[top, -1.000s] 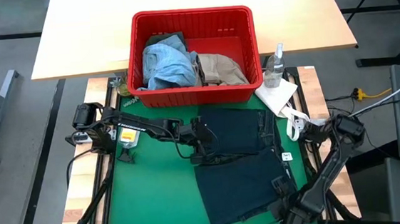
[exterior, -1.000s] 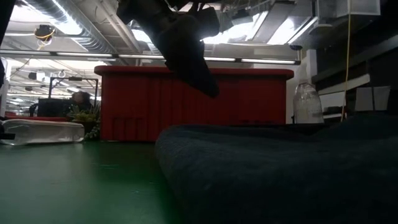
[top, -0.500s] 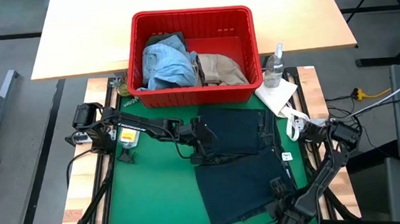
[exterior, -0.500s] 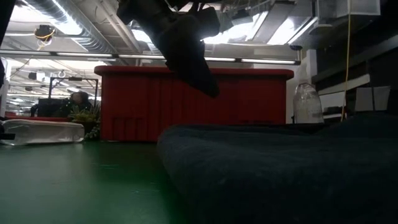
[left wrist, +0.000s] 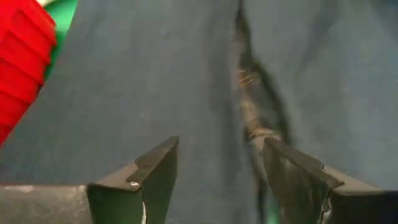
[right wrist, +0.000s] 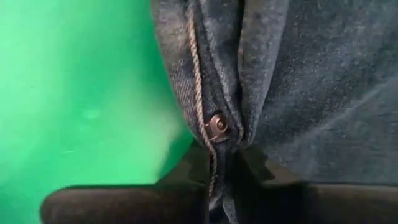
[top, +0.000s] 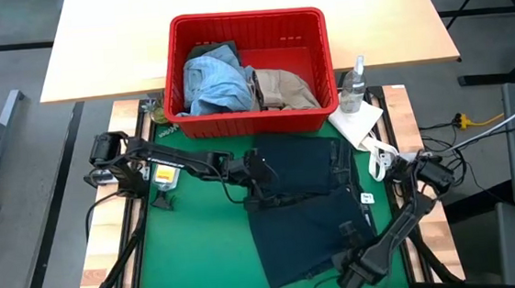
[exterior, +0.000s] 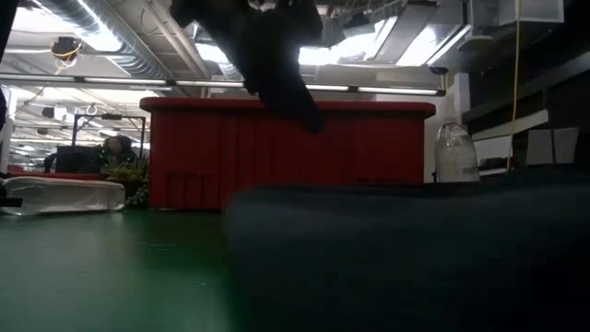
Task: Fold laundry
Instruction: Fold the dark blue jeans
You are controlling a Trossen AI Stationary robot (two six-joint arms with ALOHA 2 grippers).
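The jeans [top: 304, 209] lay spread on the green mat [top: 192, 250], dark navy, their upper part just in front of the red basket [top: 248, 25] and their lower part running toward the near edge of the table. The left gripper [top: 262, 176] hung over the left edge of the jeans, near the middle of the mat. Its fingers [left wrist: 155, 177] stood wide apart above the denim with nothing between them, and a seam of the jeans ran up between the two tips.

The right gripper [top: 352, 267] was down at the near right part of the jeans, by the lower edge. Its fingers [right wrist: 193, 168] had closed on a folded edge of the denim, a stitched seam with a copper rivet [right wrist: 217, 124] sitting right at the pinch, with green mat showing beside it.

From table height the jeans made a dark mound across the front, and the left arm came down above it with the basket behind.

In the basket sat the rest of the laundry: light blue denim [top: 214, 83] on the left, a beige piece [top: 283, 89] on the right, and a darker piece [top: 202, 51] tucked behind the blue. A clear bottle [top: 354, 86] stood just right of the basket, with a white cloth [top: 359, 122] beside it at the mat's corner.
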